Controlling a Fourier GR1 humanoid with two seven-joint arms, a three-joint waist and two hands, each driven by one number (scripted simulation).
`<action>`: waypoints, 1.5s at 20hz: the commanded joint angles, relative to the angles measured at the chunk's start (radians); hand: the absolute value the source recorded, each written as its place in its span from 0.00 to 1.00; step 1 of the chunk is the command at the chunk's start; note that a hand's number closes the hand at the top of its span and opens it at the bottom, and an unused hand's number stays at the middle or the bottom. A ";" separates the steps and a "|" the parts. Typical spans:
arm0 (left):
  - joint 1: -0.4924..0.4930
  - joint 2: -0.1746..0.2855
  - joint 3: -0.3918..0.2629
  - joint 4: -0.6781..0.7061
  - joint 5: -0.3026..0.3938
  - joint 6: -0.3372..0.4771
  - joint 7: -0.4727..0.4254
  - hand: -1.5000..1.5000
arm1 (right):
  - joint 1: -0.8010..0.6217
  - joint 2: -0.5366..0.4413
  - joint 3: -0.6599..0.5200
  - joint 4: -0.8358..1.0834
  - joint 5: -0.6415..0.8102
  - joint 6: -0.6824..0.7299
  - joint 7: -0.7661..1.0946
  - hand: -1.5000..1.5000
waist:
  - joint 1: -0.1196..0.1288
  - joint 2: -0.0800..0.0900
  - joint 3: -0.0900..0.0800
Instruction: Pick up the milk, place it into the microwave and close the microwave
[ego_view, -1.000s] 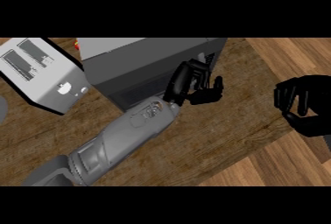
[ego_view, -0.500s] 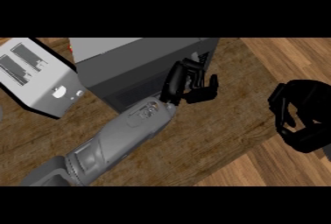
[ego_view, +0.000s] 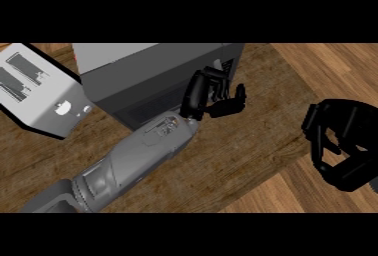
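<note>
The grey microwave (ego_view: 159, 70) stands at the top middle of the head view, its dark front face turned toward me. No milk shows anywhere. My left forearm runs up from the lower left, and my left hand (ego_view: 209, 96) lies against the microwave's right front corner with its fingers curled, holding nothing. Whether the door is fully closed is hidden by that hand. My right hand (ego_view: 341, 145) hangs at the right edge over the counter, fingers loosely curved, with nothing in it.
A white toaster (ego_view: 37, 90) sits at the far left beside the microwave. The dark wooden counter (ego_view: 244, 145) ends in an edge running diagonally at the lower right, with lighter wooden floor (ego_view: 288, 192) beyond it.
My right hand has drifted down and slightly left, away from the microwave. The left hand has stayed about in place at the microwave's corner.
</note>
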 joint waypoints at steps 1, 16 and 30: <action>-0.085 -0.062 -0.003 0.050 -0.005 -0.018 0.008 1.00 | 0.008 0.004 0.014 -0.028 -0.012 0.050 -0.036 1.00 | -0.025 0.015 0.004; 0.074 -0.065 0.252 0.001 0.325 -0.118 0.055 1.00 | 0.149 0.021 0.166 -0.152 -0.042 0.041 0.072 1.00 | 0.091 0.028 -0.015; 0.139 -0.025 0.210 0.083 0.427 -0.364 0.009 1.00 | 0.303 0.073 0.235 -0.298 0.012 -0.060 0.080 1.00 | 0.159 0.012 -0.014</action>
